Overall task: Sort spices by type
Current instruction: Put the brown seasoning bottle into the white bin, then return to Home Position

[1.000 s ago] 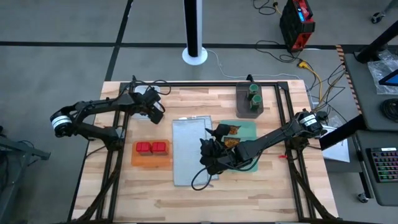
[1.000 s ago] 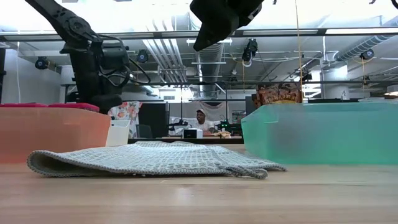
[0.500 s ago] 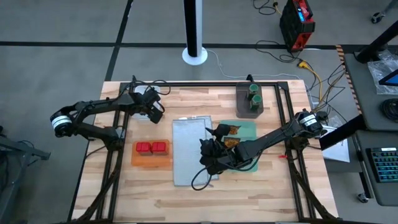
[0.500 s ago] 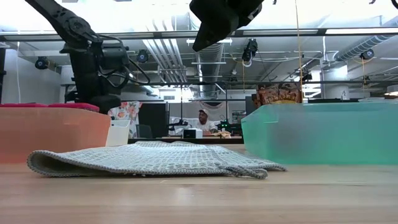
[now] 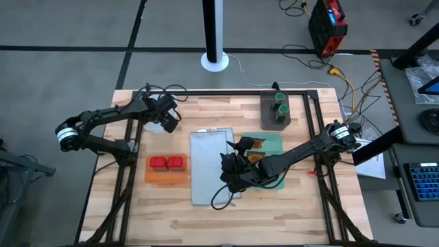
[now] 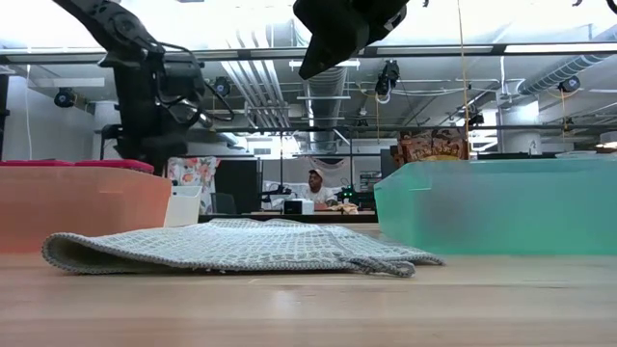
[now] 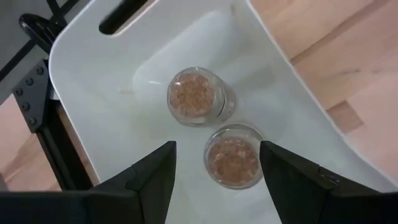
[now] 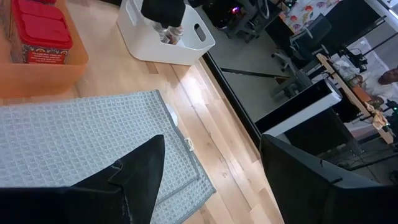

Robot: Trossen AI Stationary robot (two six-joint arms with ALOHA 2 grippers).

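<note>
The left fingers (image 7: 214,171) hang apart over the two shakers (image 7: 214,127) in the white bin (image 7: 112,118), the right fingers (image 8: 211,171) are apart too, and a low swing might tip a shaker.

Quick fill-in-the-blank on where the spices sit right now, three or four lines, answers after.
1. The two clear shakers stand inside the ______ bin.
2. The two red boxes sit in the ______ tray.
3. The two green-topped jars stand in the dark grey bin at the table's far ______ corner.
4. The left gripper hangs open above the ______.

Missing words: white; orange; right; shakers
</note>
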